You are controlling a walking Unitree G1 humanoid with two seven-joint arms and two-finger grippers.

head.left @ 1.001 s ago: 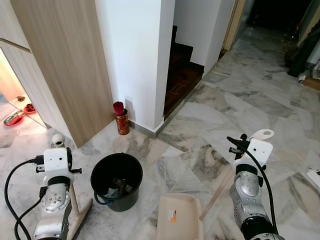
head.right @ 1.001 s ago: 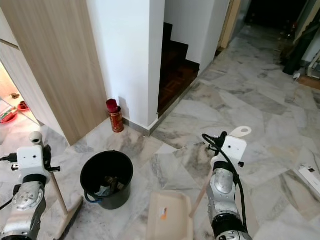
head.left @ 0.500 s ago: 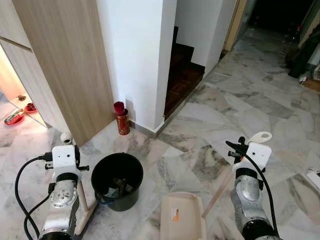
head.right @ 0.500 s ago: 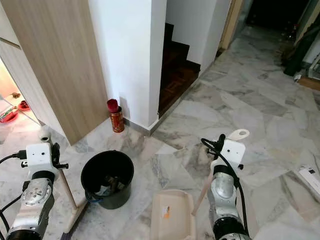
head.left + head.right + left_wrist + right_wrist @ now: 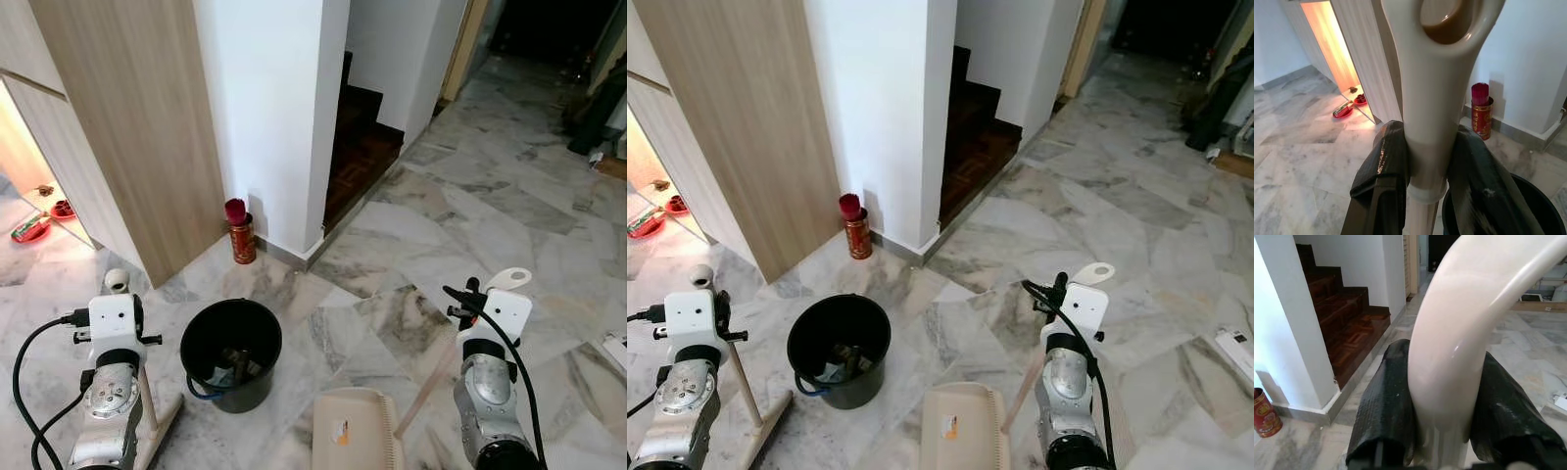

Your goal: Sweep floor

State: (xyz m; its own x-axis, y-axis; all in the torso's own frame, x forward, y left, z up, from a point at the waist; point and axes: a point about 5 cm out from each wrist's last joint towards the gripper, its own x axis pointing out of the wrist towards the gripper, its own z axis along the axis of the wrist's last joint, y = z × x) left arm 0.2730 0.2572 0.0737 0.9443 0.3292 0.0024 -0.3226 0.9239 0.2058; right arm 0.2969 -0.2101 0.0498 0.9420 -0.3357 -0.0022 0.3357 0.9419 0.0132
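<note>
Your left gripper (image 5: 1427, 166) has both black fingers (image 5: 1383, 166) clamped around the cream broom handle (image 5: 1432, 112), and the broom head (image 5: 764, 436) rests on the marble floor (image 5: 470, 196) just left of the black bucket (image 5: 231, 352). Your right gripper (image 5: 1442, 416) is closed the same way around the dustpan handle (image 5: 1469, 318); the cream dustpan (image 5: 355, 431) lies on the floor just right of the bucket. Beyond the bucket, a red tin (image 5: 241, 240) stands against the white pillar (image 5: 274, 108), beside dark wooden stairs (image 5: 361, 147).
</note>
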